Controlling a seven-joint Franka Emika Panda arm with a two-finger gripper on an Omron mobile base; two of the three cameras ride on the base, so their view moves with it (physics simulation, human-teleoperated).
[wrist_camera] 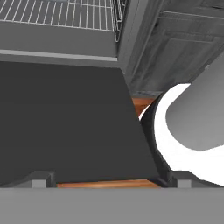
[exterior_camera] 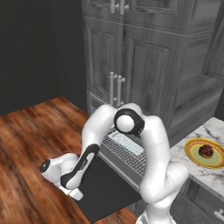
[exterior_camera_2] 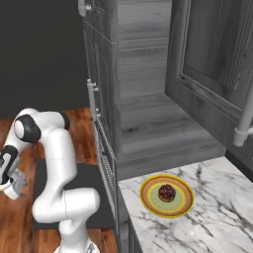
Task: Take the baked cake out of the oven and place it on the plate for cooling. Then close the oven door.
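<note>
One small dark cake, the baked cake (exterior_camera: 206, 151), already sits in the pale green centre of the plate (exterior_camera: 191, 151), whose yellow-orange rim shows all round it. That plate rests on the marble tabletop (exterior_camera_2: 217, 227), close to the edge that meets the oven (exterior_camera: 127, 151) and near the tabletop's corner by the tall grey cabinets (exterior_camera: 144, 65).

The oven door (exterior_camera: 107, 186) hangs fully down, a flat dark panel lying level over the wood floor (exterior_camera: 26, 144), with the wire racks (exterior_camera: 124, 153) of the cavity bare to view behind it. From the hand view the door (wrist_camera: 65, 122) spreads as a wide dark slab, its far edge meeting the oven's lower lip and the rack (wrist_camera: 57, 15) above that.

The arm bends over and down past the door's outer edge, so the tool (exterior_camera: 75, 192) sits low, just at the door's front corner on the floor side. Its two fingers stand spread wide, one fingertip (wrist_camera: 39, 178) at each side of the door's near edge in the hand view, with nothing between them. From the right base view the tool (exterior_camera_2: 11, 187) shows at the far left, beside the door (exterior_camera_2: 89, 192), above the floor.
</note>
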